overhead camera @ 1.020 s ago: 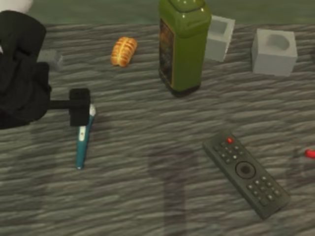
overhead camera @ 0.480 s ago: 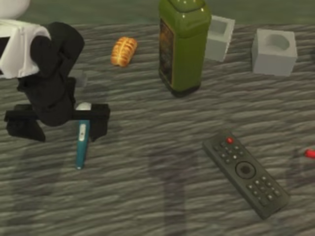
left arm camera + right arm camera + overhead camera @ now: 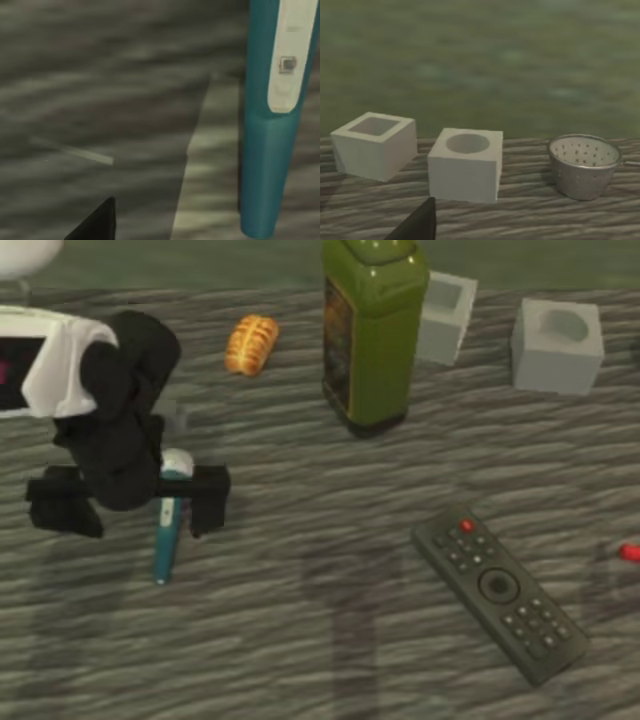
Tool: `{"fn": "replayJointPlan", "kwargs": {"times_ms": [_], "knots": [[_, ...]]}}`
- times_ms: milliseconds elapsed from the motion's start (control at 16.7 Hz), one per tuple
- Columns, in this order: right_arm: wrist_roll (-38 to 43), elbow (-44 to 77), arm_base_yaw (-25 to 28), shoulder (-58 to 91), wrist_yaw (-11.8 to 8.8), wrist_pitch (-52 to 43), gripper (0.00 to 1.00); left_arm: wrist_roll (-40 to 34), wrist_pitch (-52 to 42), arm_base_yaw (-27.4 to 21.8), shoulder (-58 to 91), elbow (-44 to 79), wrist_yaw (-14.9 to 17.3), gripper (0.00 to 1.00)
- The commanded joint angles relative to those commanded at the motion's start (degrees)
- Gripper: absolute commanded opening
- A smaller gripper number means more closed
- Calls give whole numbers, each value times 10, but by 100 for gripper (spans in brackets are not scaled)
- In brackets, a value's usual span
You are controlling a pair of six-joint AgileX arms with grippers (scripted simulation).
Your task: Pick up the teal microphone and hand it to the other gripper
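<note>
grey, wavy-grained tabletop (image 3: 330, 640) carries everything, with a dim greenish backdrop beyond its far edge. the left hand (image 3: 128, 498) hangs low over the top view's left side, its two black fingers (image 3: 208, 498) set wide apart and clamped on nothing. the teal microphone (image 3: 168, 530) lies flat on the tabletop just inside the finger nearer the table's middle, its round pale head tucked under the wrist and its tapered tail reaching out past the fingertips. the left wrist view shows the handle and its white switch strip close up, off to one side of the gap rather than centred.

it looks light, rigid and smooth, so likely slippery; the taper would let it slide out toward the thin end. the thicker handle just below the head, across the switch strip, seems the safest hold, leaving the tail free for the right hand, which shows only a dark fingertip (image 3: 417, 224) in its own view.

count: one microphone, one remote (image 3: 500, 592), one green bottle (image 3: 372, 335), one bread roll (image 3: 251, 343), two grey blocks (image 3: 556, 344), one metal strainer (image 3: 584, 165).
</note>
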Motion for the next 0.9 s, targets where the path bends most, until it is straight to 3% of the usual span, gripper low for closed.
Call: {"fn": "replayJointPlan", "kwargs": {"times_ms": [360,660,900], "knots": [[0,0,0,0,0,0,100,3,135,2,86,-47,1,100],[0,0,0,0,0,0,100,4,144,3,92,-51,1,100],[0,0,0,0,0,0,100,4,144,3,92,-51,1,70]]}}
